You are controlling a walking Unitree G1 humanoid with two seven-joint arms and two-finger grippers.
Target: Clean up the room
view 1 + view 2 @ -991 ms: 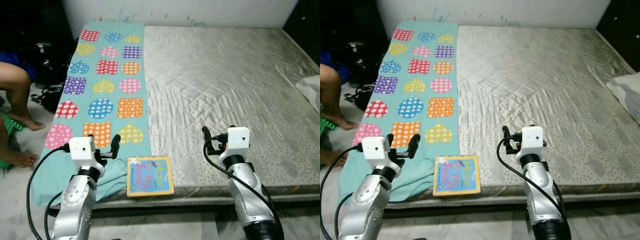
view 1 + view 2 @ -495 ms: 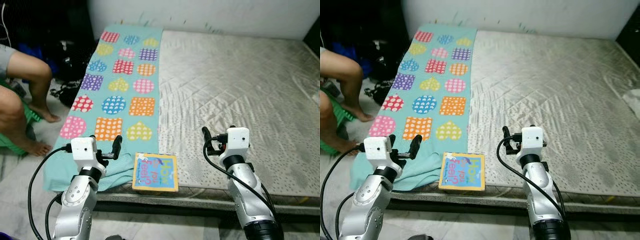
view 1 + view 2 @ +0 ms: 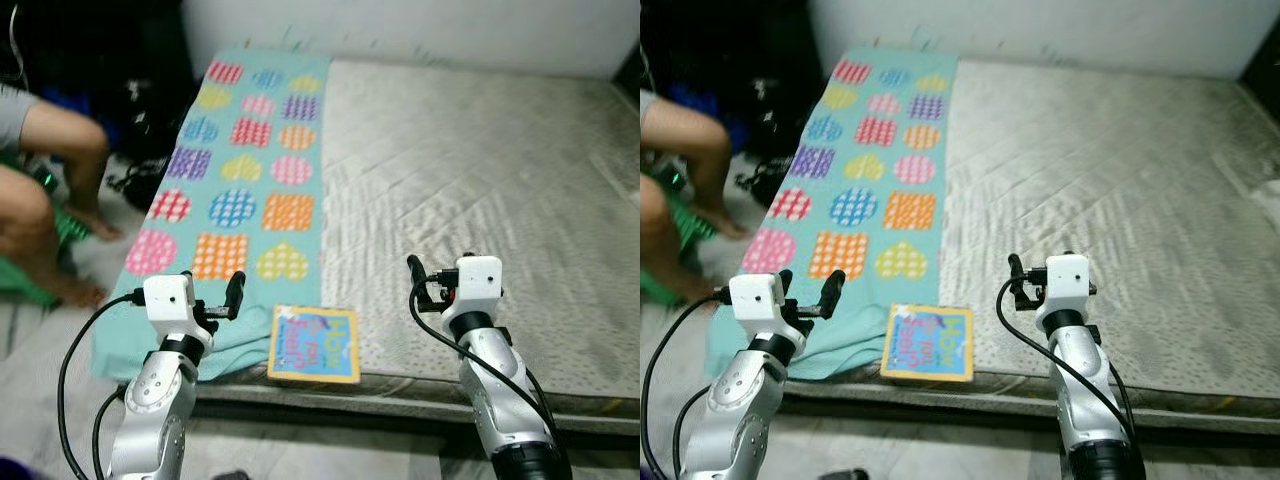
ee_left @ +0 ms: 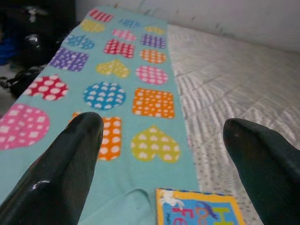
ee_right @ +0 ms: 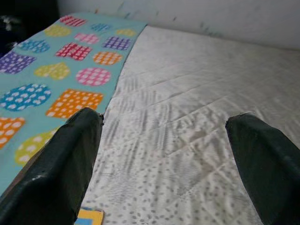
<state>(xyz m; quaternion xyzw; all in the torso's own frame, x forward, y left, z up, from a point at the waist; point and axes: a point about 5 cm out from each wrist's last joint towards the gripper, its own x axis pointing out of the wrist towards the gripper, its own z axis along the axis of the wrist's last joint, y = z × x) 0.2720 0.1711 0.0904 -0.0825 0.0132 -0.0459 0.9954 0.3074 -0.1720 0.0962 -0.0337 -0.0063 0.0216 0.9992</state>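
The whole robot has shifted; book [image 3: 314, 344], lower centre, reads "How…Feel"; left gripper [image 4: 164, 140] and right gripper [image 5: 164, 140] spread, empty.

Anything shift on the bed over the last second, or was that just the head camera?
The whole robot turned left. The book stays at the mattress edge beside the blanket. Left gripper and right gripper hold the same raised pose, jaws open, empty.

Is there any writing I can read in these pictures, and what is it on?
"How": the first big word on the cover of the children's book at the near edge of the mattress.
The coloured words under it on that cover: "Feel" can be made out, the smaller ones hardly.
The patterned towel: hearts, squares and circles, no writing.
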